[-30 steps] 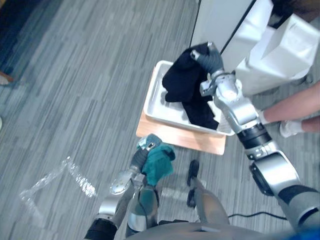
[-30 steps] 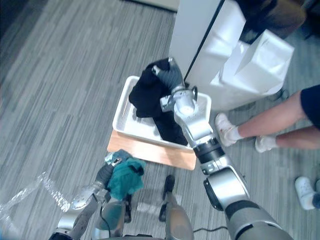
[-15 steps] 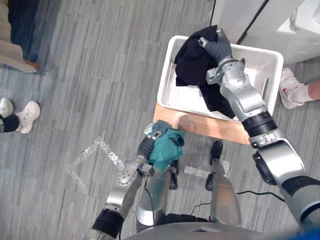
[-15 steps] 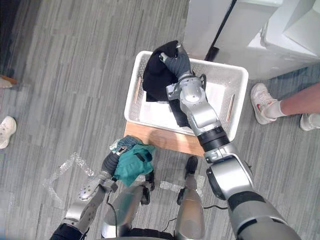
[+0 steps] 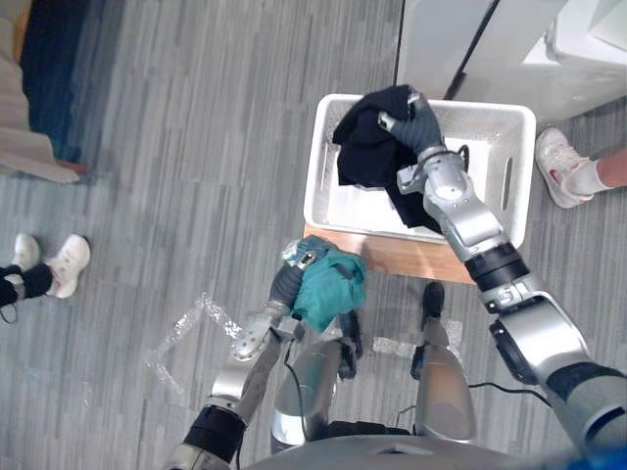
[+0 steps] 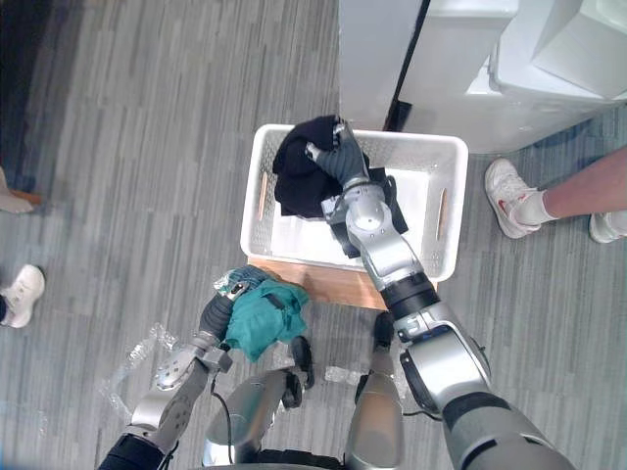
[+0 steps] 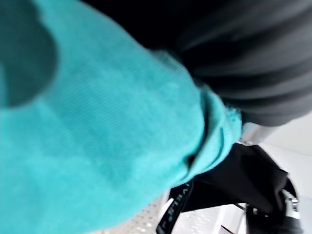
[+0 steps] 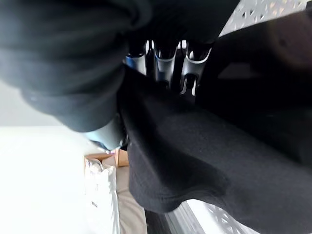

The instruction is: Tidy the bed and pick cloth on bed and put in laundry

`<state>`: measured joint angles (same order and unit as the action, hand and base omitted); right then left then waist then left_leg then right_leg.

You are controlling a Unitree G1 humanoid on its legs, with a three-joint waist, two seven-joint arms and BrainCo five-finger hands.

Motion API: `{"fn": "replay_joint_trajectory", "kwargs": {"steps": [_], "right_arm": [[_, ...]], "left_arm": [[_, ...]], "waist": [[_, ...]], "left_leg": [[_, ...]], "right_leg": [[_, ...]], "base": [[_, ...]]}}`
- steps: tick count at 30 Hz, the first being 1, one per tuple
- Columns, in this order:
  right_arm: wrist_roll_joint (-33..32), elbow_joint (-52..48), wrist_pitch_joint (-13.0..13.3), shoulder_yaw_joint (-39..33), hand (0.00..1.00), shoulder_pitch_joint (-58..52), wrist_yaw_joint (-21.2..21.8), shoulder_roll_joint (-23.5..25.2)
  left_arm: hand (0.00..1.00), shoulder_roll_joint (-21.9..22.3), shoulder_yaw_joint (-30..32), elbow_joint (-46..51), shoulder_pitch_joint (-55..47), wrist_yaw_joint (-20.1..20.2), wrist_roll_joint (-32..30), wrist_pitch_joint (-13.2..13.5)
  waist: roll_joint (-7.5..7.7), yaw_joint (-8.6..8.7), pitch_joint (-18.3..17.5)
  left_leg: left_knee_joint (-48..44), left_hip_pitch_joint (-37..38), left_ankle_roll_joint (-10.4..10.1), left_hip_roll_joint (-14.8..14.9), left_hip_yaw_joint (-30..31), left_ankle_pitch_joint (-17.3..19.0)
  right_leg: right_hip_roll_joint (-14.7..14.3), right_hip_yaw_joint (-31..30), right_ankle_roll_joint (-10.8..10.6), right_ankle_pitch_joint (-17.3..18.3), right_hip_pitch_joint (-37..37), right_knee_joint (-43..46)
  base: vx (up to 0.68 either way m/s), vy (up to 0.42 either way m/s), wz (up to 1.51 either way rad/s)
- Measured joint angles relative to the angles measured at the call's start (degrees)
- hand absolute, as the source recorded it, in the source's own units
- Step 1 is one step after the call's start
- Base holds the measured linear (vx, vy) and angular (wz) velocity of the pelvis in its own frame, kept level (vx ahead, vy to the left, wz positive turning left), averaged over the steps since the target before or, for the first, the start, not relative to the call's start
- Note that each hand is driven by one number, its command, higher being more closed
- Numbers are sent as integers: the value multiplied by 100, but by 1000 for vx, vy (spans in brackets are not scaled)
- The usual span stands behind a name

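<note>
Right hand point(image 5: 419, 121) is opening on a black cloth point(image 5: 366, 149), letting go of it bunched over the far left part of a white laundry basket point(image 5: 517, 186), with a tail of the fabric hanging down inside the basket. From the head views the dark ribbed cover hides most of this hand, so the grip itself is hard to read there. The right wrist view settles it, with silver fingers point(image 8: 165, 65) loosening on the black fabric point(image 8: 204, 156). Its perforated white basket wall point(image 8: 253, 9) peeks past the folds. Left hand point(image 5: 287, 282) is raised just in front of the basket's near left corner, gripping a bunched teal cloth point(image 5: 331, 284). Its fingers are largely buried in the bundle, and a bit of silver shows at the top. In the left wrist view the teal cloth point(image 7: 97, 122) lies right against the lens beside the dark cover. Beyond it this view catches the black cloth point(image 7: 234, 183) and a strip of the basket's dotted wall point(image 7: 146, 222). The basket sits on a wooden board point(image 5: 392, 257) on a grey striped floor point(image 5: 176, 127), and part of the board is covered by the basket. Behind the basket stands a white cabinet point(image 5: 441, 39), cut off by the frame. To the right of the basket is a person's white shoe point(image 5: 554, 164) with a bare leg running out of view. Well to the basket's left is another white shoe point(image 5: 65, 264).
</note>
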<state>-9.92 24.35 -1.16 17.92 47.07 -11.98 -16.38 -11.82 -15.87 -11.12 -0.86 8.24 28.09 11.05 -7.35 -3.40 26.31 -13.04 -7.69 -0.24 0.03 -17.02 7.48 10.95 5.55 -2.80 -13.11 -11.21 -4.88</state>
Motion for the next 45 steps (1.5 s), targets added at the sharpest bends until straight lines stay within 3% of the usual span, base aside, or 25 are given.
{"fn": "replay_joint_trajectory", "kwargs": {"steps": [6, 8, 9, 10, 11, 12, 17, 24, 30, 35, 42, 45], "right_arm": [[123, -326, 159, 54, 0, -441, -119, 45], [174, -491, 163, 55, 0, -599, -124, 58], [264, -532, 165, 60, 0, -656, -128, 111], [286, -559, 164, 58, 0, -662, -124, 191], [302, -590, 169, 44, 0, -676, -121, 181], [331, -614, 166, 42, 0, -692, -106, 242], [345, -1257, 150, 45, 0, -971, -32, 251], [342, -1668, -116, -46, 0, -1554, 13, 211], [349, -2125, -300, -441, 0, -2077, -59, 181], [351, -2408, -412, -1213, 0, -3114, -244, 172], [337, -2234, -379, -2641, 0, -4876, -610, 172], [260, -1738, -130, -2928, 0, -5351, -618, 236]], "left_arm": [[100, 12, -29, -136, -29, -1, -5, 60], [100, 14, -65, -138, -33, 2, -7, 58], [100, 18, -71, -145, -60, 9, -8, 61], [100, 25, -118, -145, -165, 10, -9, 60], [100, 17, -160, -156, -172, 11, -12, 49], [100, -12, -199, -158, -208, 12, -15, 38], [100, -26, -218, -155, -499, 19, -66, -96], [100, -26, -243, -156, -784, 63, -218, -217], [100, -25, -260, -371, -1064, 90, -292, -229], [100, -22, -216, -590, -1435, 153, -298, -262], [100, 220, 113, -892, -1865, 231, -429, -236], [100, 244, 384, -1090, -1847, 268, -441, -170]], "waist": [[-42, 92, -202], [-5, 94, -224], [84, 80, -280], [-30, 103, -462], [-44, 75, -494], [131, 88, -576], [392, 77, -776], [511, 134, -1128], [747, 240, -1418], [956, 321, -1751], [740, 561, -1986], [718, 665, -2031]], "left_leg": [[-65, 195, 0, 8, -156, 0], [-530, 82, -32, 41, -160, 21], [-735, -168, -36, 114, -191, 316], [585, 43, -49, 240, -190, -205], [738, 164, 64, 302, -209, -148], [904, 267, 84, 235, -272, -216], [897, 491, 78, 227, -347, -213], [1057, 810, -4, 367, -484, -198], [1174, 962, -54, 414, -650, -192], [1371, 1148, -190, 346, -777, -200], [1793, 1578, -376, 538, -902, -481], [1799, 1721, -413, 604, -918, -479]], "right_leg": [[-12, -178, 0, 0, 132, 5], [61, -178, 7, -5, 238, 12], [147, -226, 8, -4, 275, 39], [-27, -204, -8, 9, 280, 24], [-111, -222, -63, 55, 307, 24], [-75, -175, -87, 80, 317, 60], [-70, -177, -93, 136, 474, 161], [-250, -303, -14, 194, 639, 159], [-334, -425, -4, 327, 683, 127], [-295, -631, -170, 836, 777, 157], [-631, -652, -140, 971, 890, 246], [-696, -637, -132, 1035, 1007, 281]], "base": [[56, -27, -15], [44, -21, -3], [-23, -15, -9], [-43, 15, -22], [-50, 67, -20], [-18, 89, -11], [10, 22, -3], [8, -51, -13], [-42, -81, -15], [-51, -107, -12], [31, -94, -12], [1, -54, -2]]}}
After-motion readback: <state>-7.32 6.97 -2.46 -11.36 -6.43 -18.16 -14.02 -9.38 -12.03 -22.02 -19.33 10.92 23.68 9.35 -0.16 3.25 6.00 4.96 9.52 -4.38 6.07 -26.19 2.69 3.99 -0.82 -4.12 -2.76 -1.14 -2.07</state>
